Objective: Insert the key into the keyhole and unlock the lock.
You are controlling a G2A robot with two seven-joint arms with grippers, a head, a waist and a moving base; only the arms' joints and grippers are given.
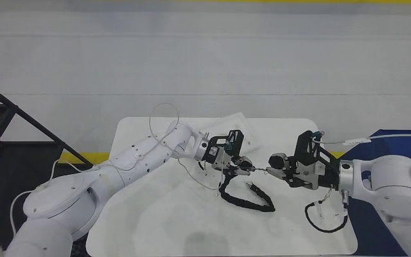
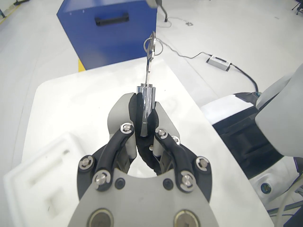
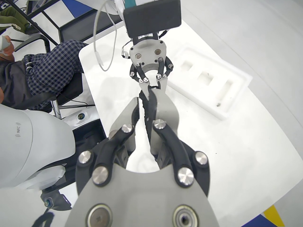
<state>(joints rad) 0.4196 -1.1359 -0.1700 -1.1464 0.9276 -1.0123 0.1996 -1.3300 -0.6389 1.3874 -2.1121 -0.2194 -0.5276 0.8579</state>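
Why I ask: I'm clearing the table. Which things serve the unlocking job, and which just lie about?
Job:
lock, clamped in the left gripper
key, pushed into the lock's end
the lock's black cable
right gripper, by the key

Lying about:
white foam tray on the table
blue box beyond it

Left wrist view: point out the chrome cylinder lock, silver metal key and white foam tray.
Chrome cylinder lock (image 2: 147,101), left wrist view, shiny barrel.
Silver metal key (image 2: 149,70), left wrist view, blade.
White foam tray (image 2: 21,185), left wrist view, rim.
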